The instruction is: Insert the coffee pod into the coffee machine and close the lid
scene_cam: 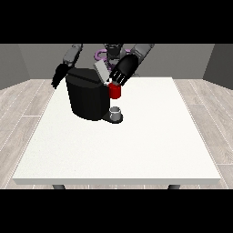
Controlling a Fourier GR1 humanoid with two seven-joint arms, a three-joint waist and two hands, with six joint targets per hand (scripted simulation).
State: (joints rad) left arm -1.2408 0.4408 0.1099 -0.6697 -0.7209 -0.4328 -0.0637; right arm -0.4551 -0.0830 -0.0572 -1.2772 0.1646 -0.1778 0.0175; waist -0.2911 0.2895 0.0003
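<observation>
black coffee machine point(86, 98) near the desk's point(150, 145) far left corner, lid point(102, 70) raised. hand at the view's right point(124, 70) over a red thing at the machine point(114, 91), fingers unclear. hand at the view's left point(59, 75) off the far edge, fingers straight. small grey thing point(116, 112) on the machine's base.

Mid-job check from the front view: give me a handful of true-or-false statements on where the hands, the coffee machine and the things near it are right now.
1. The coffee machine stands on the white table. True.
2. The hand at the view's right is up at the machine's top, by its raised lid. True.
3. The hand at the view's left rests on the table's front edge. False: it hangs beside the machine, toward the table's far side.
4. A red thing at the machine sits above a grey cup. True.
5. The machine's lid is closed flat. False: it is tilted up.
</observation>
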